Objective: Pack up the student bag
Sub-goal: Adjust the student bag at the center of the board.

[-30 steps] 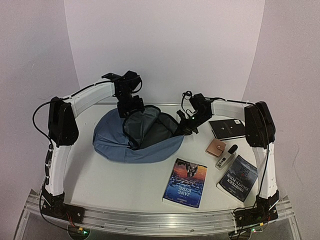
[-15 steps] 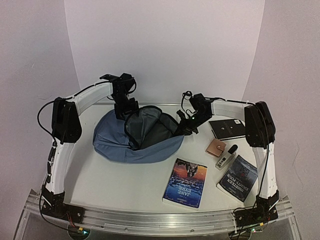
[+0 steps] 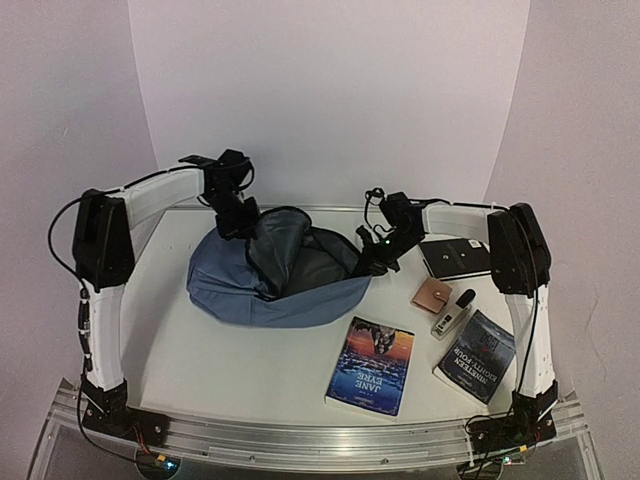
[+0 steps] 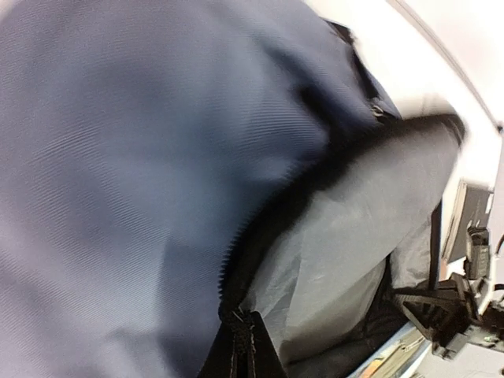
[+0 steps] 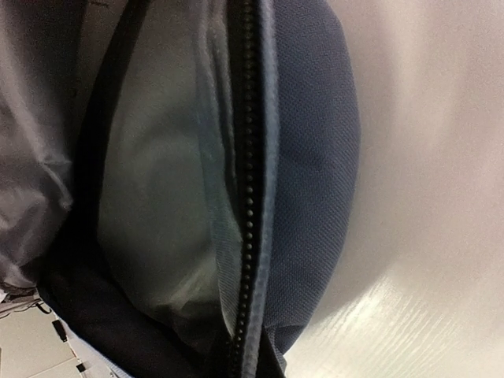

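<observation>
Snapping shut within the last second, the left gripper had clamped its fingers onto the zippered rim at the far left of the student bag and drawn it outward, so the mouth gaped wider than a moment before. The right gripper stayed pinched tight on the opposite rim. The bag lay mid-table, left of the Jane Eyre paperback, which, by my judgement, could now go in.
</observation>
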